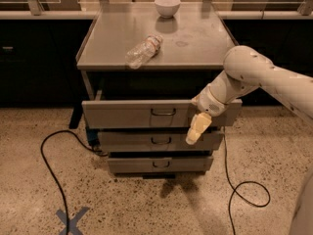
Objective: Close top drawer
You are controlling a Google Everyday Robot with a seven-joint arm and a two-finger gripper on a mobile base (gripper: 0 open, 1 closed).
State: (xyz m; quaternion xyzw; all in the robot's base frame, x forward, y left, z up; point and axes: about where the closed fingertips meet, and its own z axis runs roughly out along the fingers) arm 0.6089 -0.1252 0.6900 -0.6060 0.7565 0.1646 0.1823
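Observation:
The top drawer [127, 115] is a wide grey metal drawer with a small dark wire handle [163, 112] at its centre. It stands only a little out of the cabinet under the tabletop. My gripper [191, 138] hangs against the right part of the drawer front, right of the handle, with its pale fingers [198, 126] pointing down, apart and empty. My white arm [254, 77] reaches in from the right.
Two smaller grey drawer fronts [156, 141] sit below. On the grey tabletop [195, 48] lie a clear plastic bottle [143, 51] and a white bowl [167, 6]. Black cables [49, 160] run over the speckled floor on both sides. A blue X mark [71, 220] is on the floor.

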